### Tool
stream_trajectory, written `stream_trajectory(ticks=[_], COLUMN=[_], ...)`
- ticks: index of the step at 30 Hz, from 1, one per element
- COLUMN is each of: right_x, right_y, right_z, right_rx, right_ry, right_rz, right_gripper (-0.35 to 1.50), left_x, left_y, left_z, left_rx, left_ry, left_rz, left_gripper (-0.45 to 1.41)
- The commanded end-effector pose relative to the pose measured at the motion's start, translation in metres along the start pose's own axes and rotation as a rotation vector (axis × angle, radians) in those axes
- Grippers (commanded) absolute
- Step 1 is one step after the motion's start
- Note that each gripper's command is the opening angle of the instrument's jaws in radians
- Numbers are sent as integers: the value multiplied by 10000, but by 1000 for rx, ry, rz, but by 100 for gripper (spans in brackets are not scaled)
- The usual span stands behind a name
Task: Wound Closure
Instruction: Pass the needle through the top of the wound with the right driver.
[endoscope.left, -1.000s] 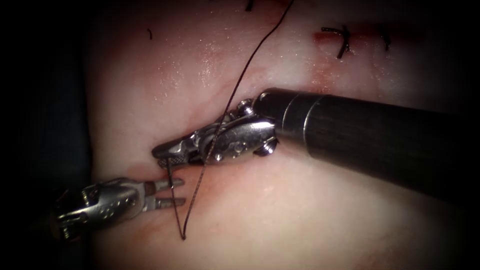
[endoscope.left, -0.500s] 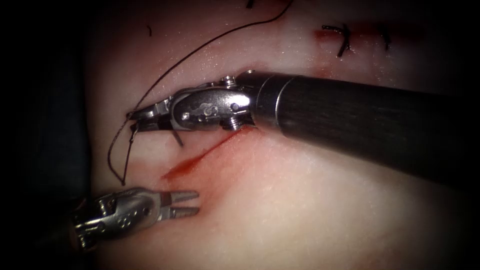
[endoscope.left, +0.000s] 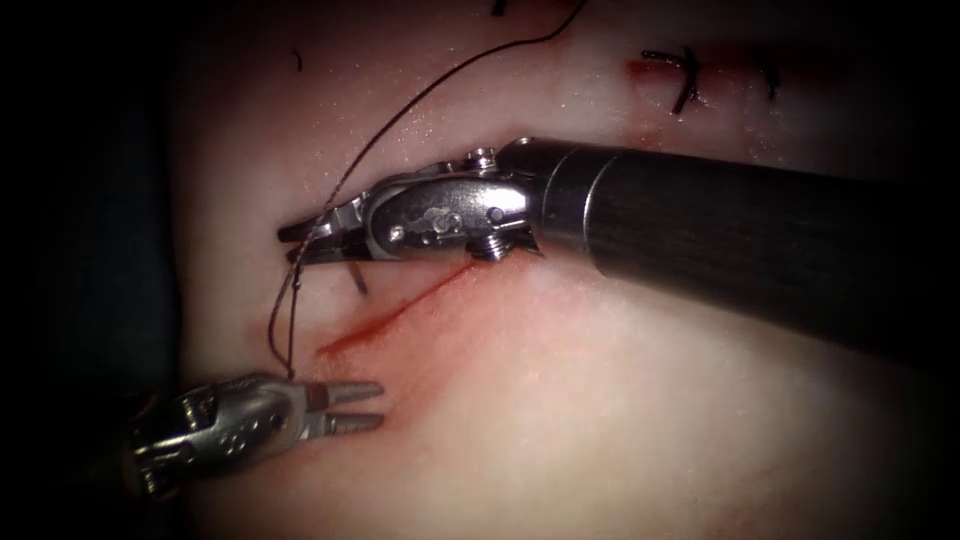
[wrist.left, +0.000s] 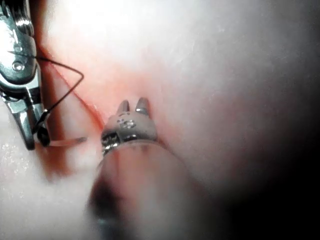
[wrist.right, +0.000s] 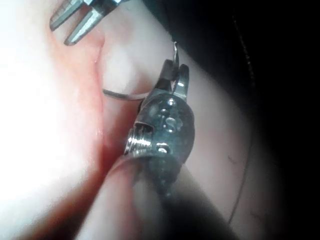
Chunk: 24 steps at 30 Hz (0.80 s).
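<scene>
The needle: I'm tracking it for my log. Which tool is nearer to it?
Right. The right tool holds the needle in its shut jaws, above the cut. The left tool, open and empty, sits below the cut.

Place: surgical practice bench
Evidence: pale tissue (endoscope.left: 600, 400) with a red cut (endoscope.left: 390, 315), tied stitches (endoscope.left: 685, 75), two metal wristed tools, endoscope-style lighting with dark surround

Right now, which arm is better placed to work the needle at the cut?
Probably the right. The right tool already holds the needle, jaws shut on it, just above the cut, thread trailing from it. The left tool sits below the cut's left end, jaws open, holding nothing.
</scene>
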Motion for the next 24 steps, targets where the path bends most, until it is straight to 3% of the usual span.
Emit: stream_trajectory(ticks=[1, 12, 24], right_x=[5, -7, -25], right_y=[-3, -52, -78], right_z=[5, 1, -7], right_rx=[2, 97, 159], right_ry=[4, 33, 13], right_rz=[-25, -88, -76], right_gripper=[-35, -35, -35], left_x=[-1, -7, -8], left_y=[-4, -7, -9], left_z=[6, 0, -3], left_rx=[6, 10, 17], left_ry=[0, -9, -14], left_rz=[2, -1, -6], left_gripper=[3, 3, 2])
